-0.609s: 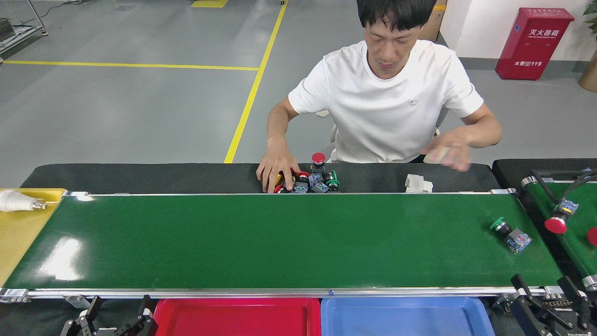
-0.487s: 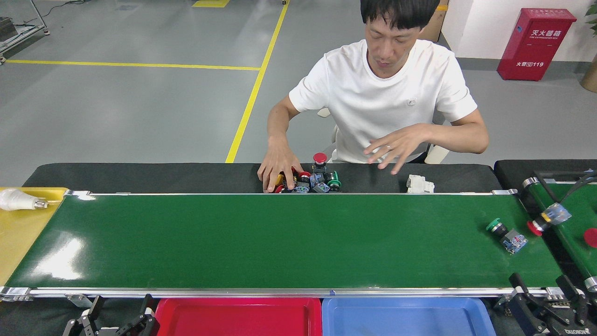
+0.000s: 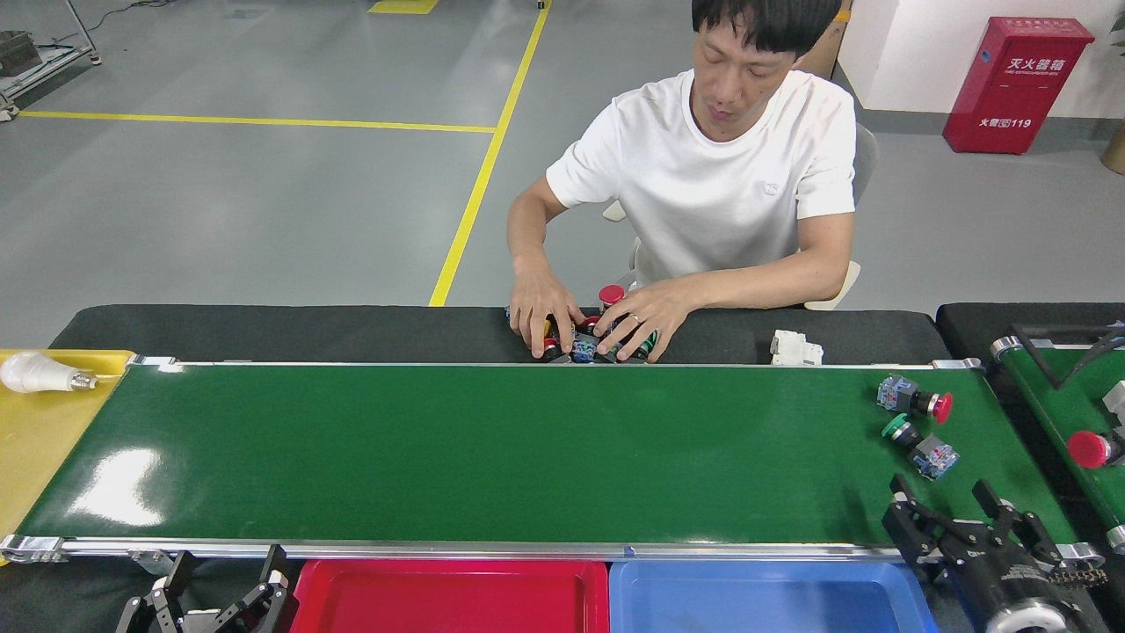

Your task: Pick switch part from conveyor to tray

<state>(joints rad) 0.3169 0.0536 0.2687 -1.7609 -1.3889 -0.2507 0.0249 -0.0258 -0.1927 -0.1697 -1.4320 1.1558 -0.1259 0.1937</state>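
Red tray (image 3: 450, 598) and blue tray (image 3: 765, 598) cut off below, person's hands (image 3: 646, 321) hiding switch pile

A light bulb (image 3: 35, 373) lies on a yellow tray (image 3: 26, 448) (far left); a red cabinet (image 3: 1017, 84) stands behind.

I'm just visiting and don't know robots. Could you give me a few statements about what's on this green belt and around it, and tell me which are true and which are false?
1. Two switch parts lie on the conveyor. True: a red-capped switch part and a green-capped switch part, near its right end.
2. The right gripper is holding a switch. False: it is open, just short of the green-capped one.
3. The red tray and blue tray hold nothing visible. True.
4. The person's hands are on the belt. False: they rest on a pile of switches behind it.
5. A light bulb lies on the blue tray. False: it is on the yellow surface.
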